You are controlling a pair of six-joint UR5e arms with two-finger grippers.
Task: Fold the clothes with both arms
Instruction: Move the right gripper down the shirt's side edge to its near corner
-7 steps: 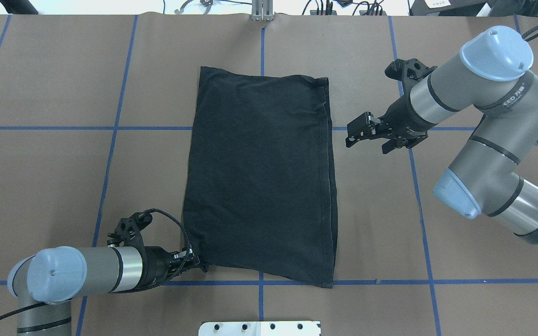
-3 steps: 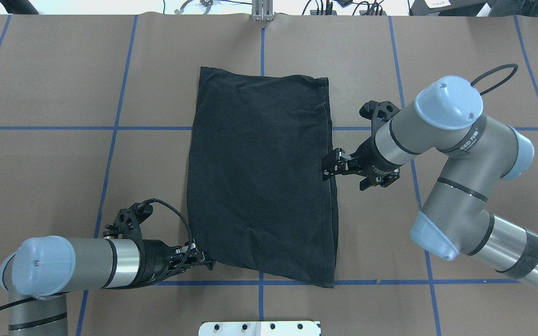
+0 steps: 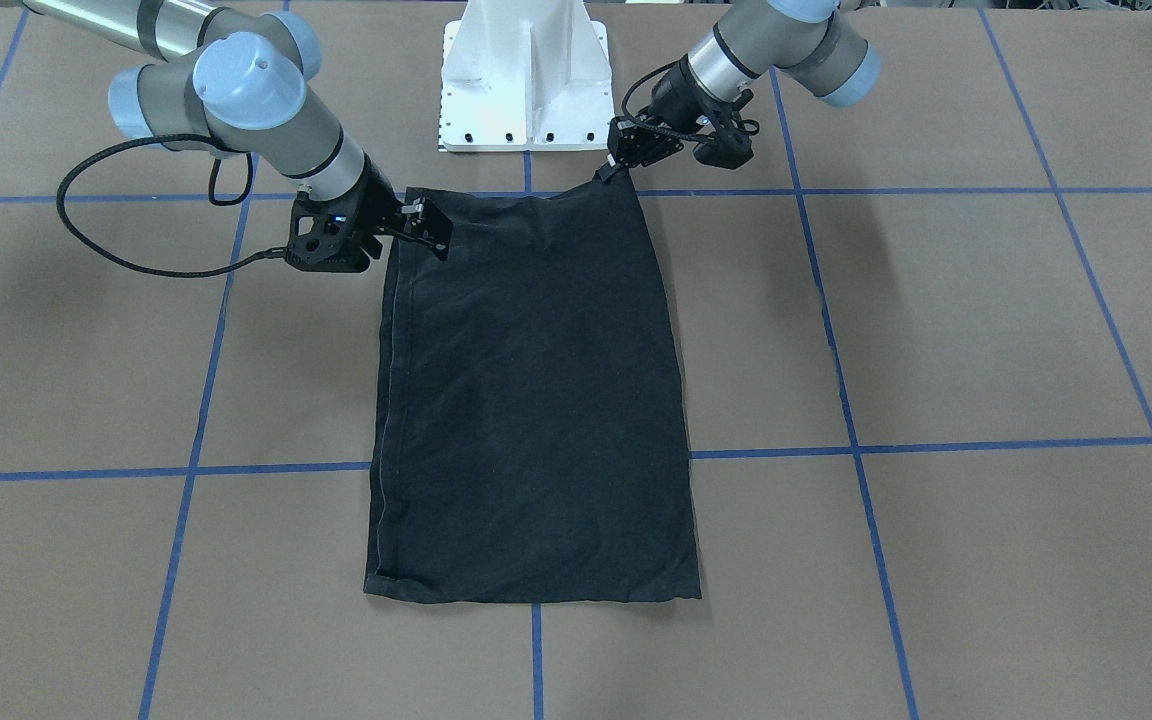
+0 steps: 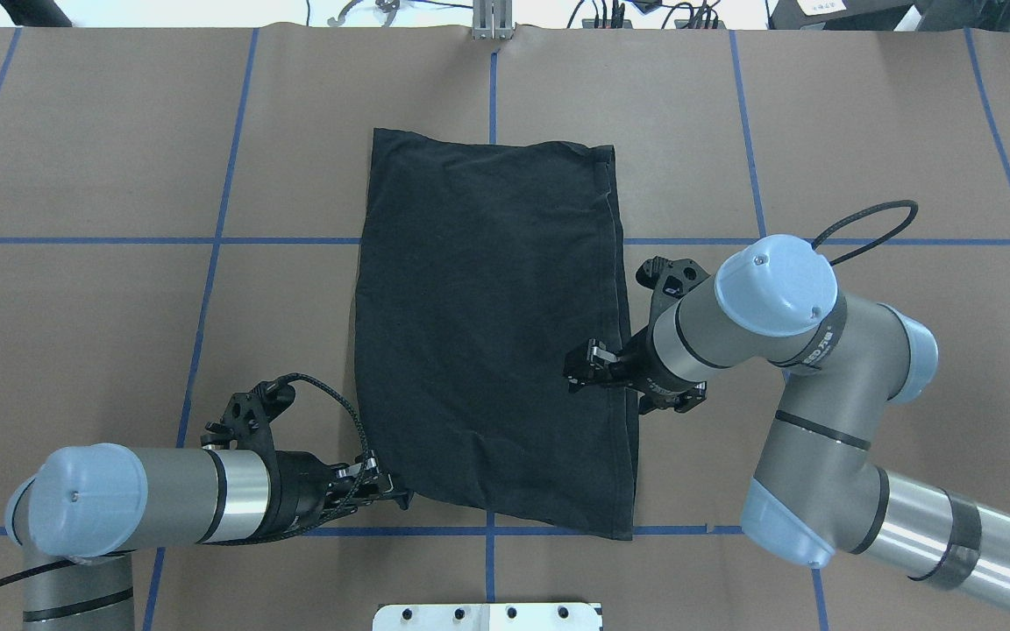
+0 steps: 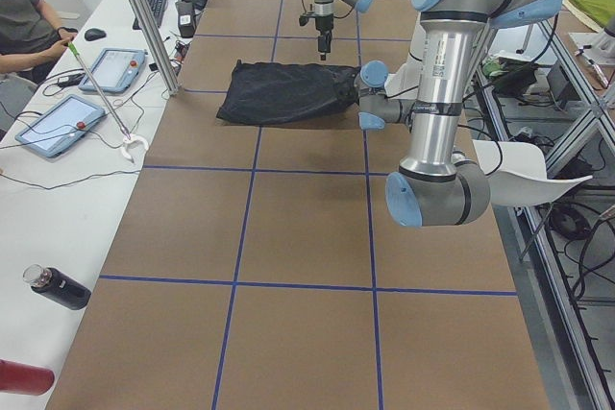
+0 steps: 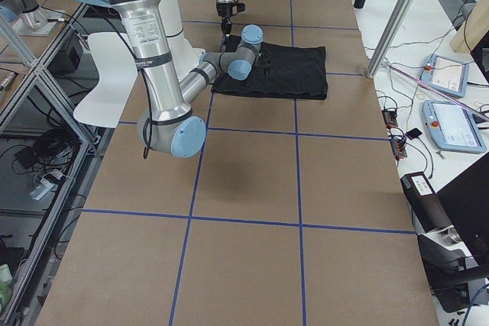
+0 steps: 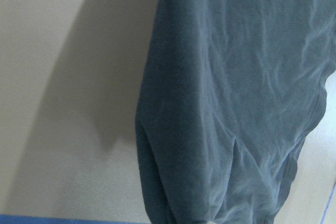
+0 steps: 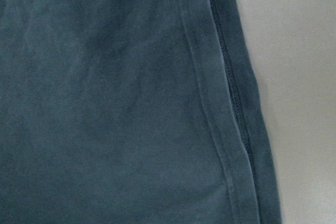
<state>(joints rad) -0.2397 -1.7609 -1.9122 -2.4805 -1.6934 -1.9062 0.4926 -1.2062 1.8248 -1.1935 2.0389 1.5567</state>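
Black cotton, plain side up: the T-shirt (image 4: 487, 333) lies flat at the centre of the brown table (image 4: 119, 307), across the crossing of the blue tape lines (image 4: 207, 240).

Progress, as judged: the shirt is already reduced to a narrow rectangle, with no sleeve, collar or logo showing, so the side folds look done. The end-over-end fold is not yet done, as the cloth lies at full length with no crosswise crease.

Left gripper (image 4: 391, 492): at the shirt's lower-left corner in the overhead view. In the front-facing view that corner is drawn up to a point at its tips, so I read it as clamped on the corner.

Right gripper (image 4: 582, 368): over the shirt's right-hand long edge, below mid-length, with its jaws apart and nothing between them. I cannot tell whether it touches the cloth. Its wrist view shows only the stitched hem (image 8: 231, 103) running down the frame, cloth on the left and bare table on the right. The lower-right corner (image 4: 623, 530) is free.

Orientation: the long axis runs top to bottom in the overhead view, tilted slightly, with the lower end leaning towards frame right. Stacked hems lie along the right long edge. Which short end is the neck I cannot tell.

Left to do, as judged: grip the right side, carry the lower end over the upper, release.
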